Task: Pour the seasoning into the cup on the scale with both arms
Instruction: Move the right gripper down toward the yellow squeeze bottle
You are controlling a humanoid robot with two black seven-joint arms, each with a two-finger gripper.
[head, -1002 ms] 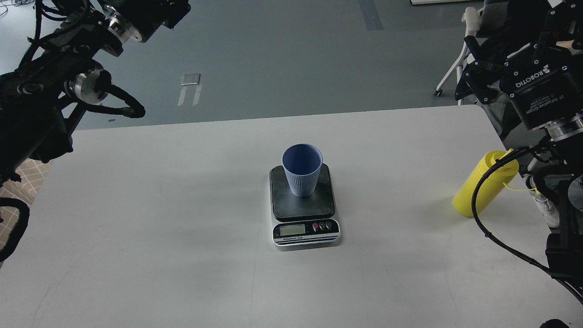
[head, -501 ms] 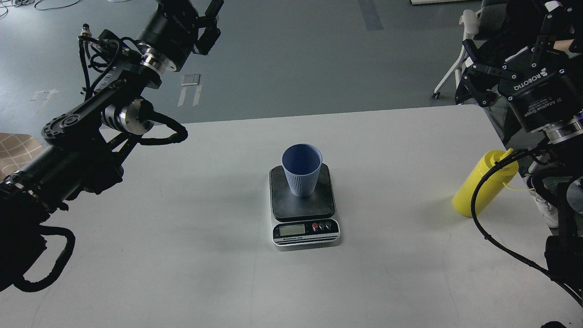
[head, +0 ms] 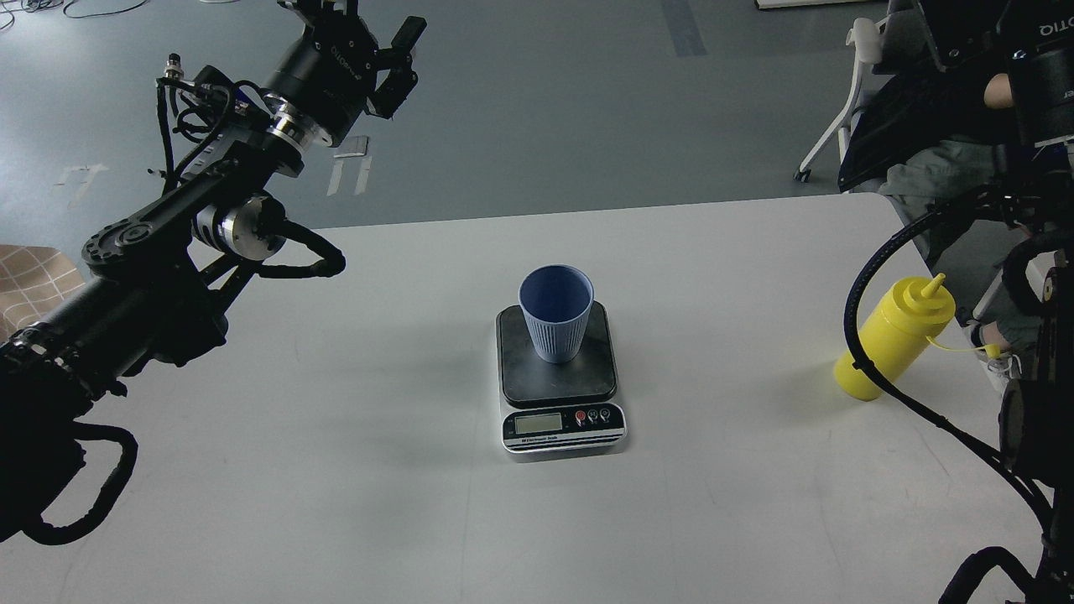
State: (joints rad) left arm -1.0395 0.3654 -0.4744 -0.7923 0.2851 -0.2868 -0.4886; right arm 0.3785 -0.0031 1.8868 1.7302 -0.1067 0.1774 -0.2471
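The light blue ribbed cup (head: 555, 312) stands upright on the dark platform of the scale (head: 560, 382) at the table's middle. The yellow seasoning bottle (head: 894, 340) stands near the table's right edge, with its nozzle showing and its tip cover hanging on its tether. My left gripper (head: 369, 21) is open and empty, high over the floor beyond the table's far left, well away from the cup. My right gripper's body (head: 1040, 67) is at the top right corner, above and behind the bottle. Its fingers are cut off by the frame edge.
A black cable loop (head: 860, 285) from my right arm hangs just in front of the bottle's left side. A white-framed chair (head: 856, 75) and a seated person's legs (head: 931, 172) are beyond the table's right corner. The white table (head: 336, 470) spreads around the scale.
My right gripper has risen toward the top right corner, uncovering the bottle's nozzle. My left arm swung in from the left, then shifted slightly right. Cup, scale and bottle have not moved.
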